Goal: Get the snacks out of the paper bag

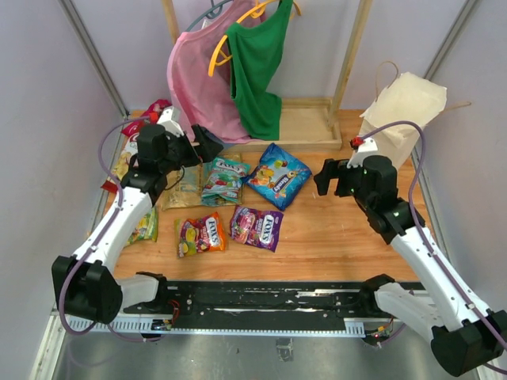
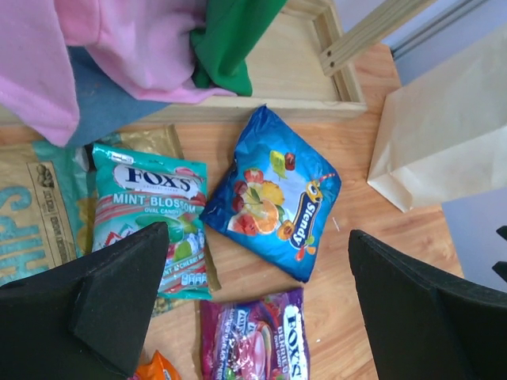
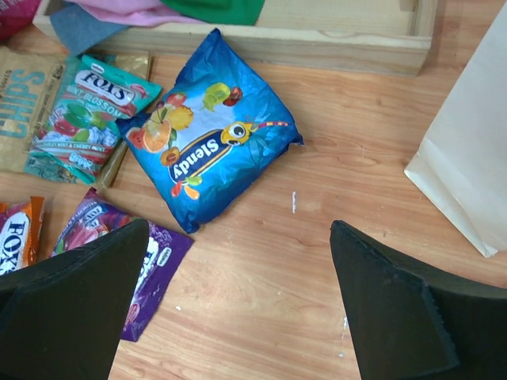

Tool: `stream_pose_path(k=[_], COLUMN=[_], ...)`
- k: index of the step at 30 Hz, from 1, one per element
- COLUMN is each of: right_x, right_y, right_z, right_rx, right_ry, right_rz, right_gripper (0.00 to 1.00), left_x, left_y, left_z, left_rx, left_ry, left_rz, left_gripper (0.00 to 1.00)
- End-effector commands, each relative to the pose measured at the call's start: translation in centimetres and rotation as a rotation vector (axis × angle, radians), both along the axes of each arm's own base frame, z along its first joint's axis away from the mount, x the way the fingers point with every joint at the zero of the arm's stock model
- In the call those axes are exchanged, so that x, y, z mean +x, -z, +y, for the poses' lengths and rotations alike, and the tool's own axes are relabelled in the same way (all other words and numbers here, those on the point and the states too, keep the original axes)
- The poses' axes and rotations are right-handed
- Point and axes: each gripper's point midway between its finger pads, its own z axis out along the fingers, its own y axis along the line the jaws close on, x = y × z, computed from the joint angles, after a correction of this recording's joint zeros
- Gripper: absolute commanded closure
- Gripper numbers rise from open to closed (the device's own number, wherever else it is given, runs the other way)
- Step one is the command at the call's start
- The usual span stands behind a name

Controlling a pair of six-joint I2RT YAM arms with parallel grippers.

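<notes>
Left gripper (image 2: 257, 297), fingers spread wide and empty, hangs above a teal packet (image 2: 154, 214) and a blue packet (image 2: 273, 194) lying on the wooden table (image 1: 333, 237). Right gripper (image 3: 238, 297), also wide and empty, hangs near the blue packet. The paper bag (image 1: 404, 111) stands at the far right

The worktop (image 1: 333, 237) is showing smooth, lightly sheened wood with a warm grain. The snacks (image 1: 277, 178) are gleaming as glossy plastic film: the blue packet (image 2: 273, 194), the teal packet (image 2: 146, 214), the purple packet (image 2: 253, 340) and the orange packet (image 1: 202, 235) are all catching light. The paper bag (image 1: 405, 107) is looking matt, cream and creased. The pink garment (image 1: 198, 87) and green garment (image 1: 257, 63) are hanging as soft cloth. The rack base (image 3: 317, 51) is showing pale bare wood. The fingers (image 2: 103, 305) of the left pincer (image 2: 257, 237) and right pincer (image 3: 238, 229) are looking like matt black plastic.
</notes>
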Motion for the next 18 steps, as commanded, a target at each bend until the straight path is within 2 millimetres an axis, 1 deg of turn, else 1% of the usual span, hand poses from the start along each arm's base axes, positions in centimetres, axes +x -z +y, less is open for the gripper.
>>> stream_pose_path(k=[1,5,13,18], right_x=[0.2,0.2,0.6,0.6], right_y=[-1.3,-0.6,-0.7,0.0], right_z=[0.7,0.2,-0.8,-0.6], right_rx=[0.034,-0.001,-0.043,-0.048], right_ry=[-0.018,-0.002,0.036,0.027], right_rz=[-0.073,-0.050,-0.058,-0.037], right_gripper=[0.02,0.02,0.02,0.00], left_x=[-0.5,-0.9,-1.1,-1.2], left_y=[-1.7,-1.3,-1.2,-1.3], left_z=[0.4,1.6,1.8,1.8], left_rx=[0.002,0.039,0.050,0.049], left_ry=[-0.016,-0.067,-0.070,-0.068], left_rz=[-0.076,-0.075,-0.086,-0.089], left_gripper=[0.00,0.00,0.00,0.00])
